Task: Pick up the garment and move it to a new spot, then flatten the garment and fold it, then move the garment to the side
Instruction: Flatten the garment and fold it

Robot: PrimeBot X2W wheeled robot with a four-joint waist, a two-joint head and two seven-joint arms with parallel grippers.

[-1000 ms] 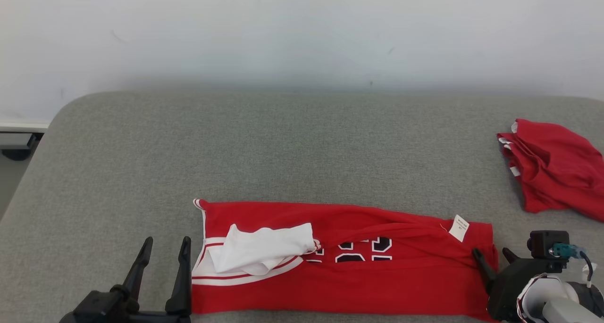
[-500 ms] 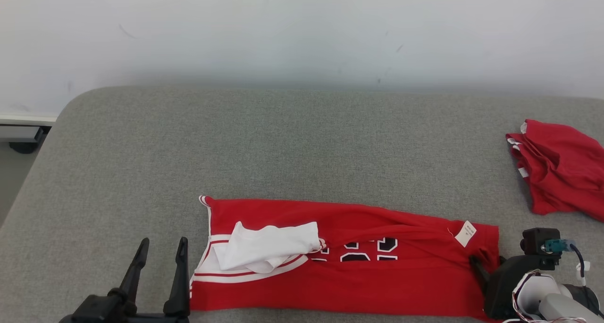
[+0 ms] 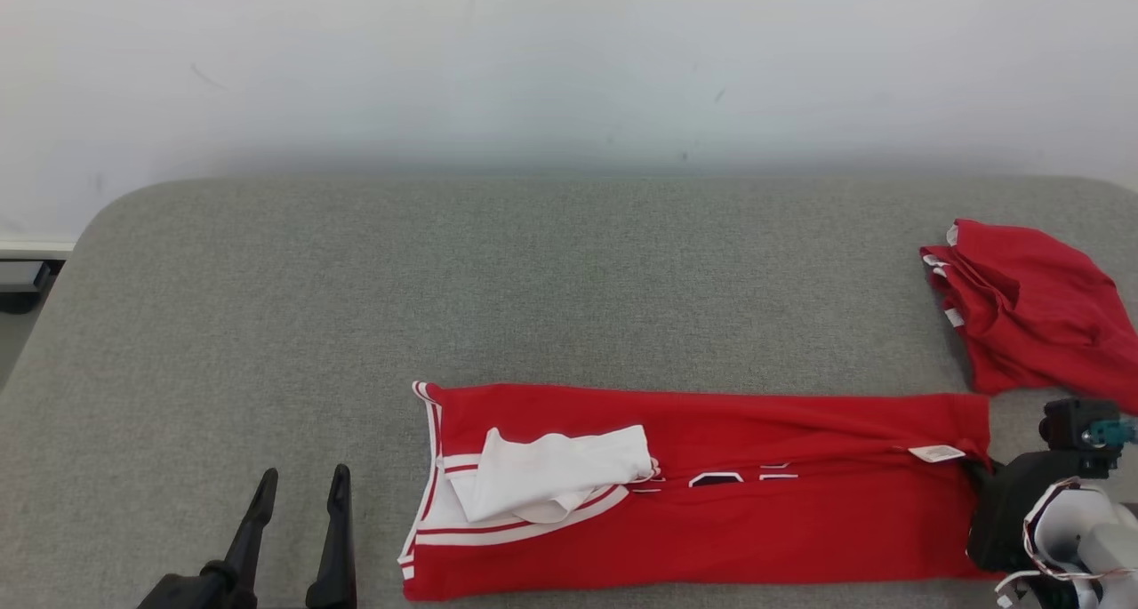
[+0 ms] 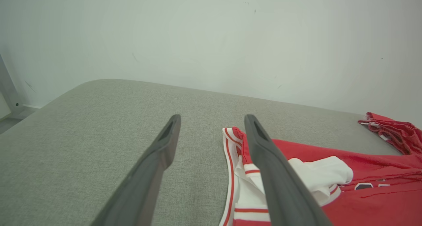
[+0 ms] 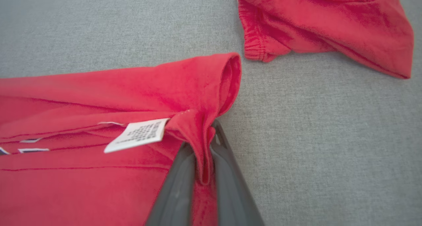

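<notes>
Gripping with right pincer (image 5: 201,146) the right end of the shirt (image 3: 711,520) lying along near edge of the bed (image 3: 533,280); holding left pincer (image 3: 303,476) open.

The left gripper (image 3: 303,474) sits just off the striped end of the garment (image 3: 729,529), clear of the cloth. Its two dark fingers (image 4: 155,166) are spread wide and point away from the robot. The right gripper (image 5: 201,135) is at the garment's opposite end, its fingers pinched together on a bunched fold of the red corner. Behind it the pale right wrist (image 3: 1067,524), looped with wires, angles in toward that same end.
</notes>
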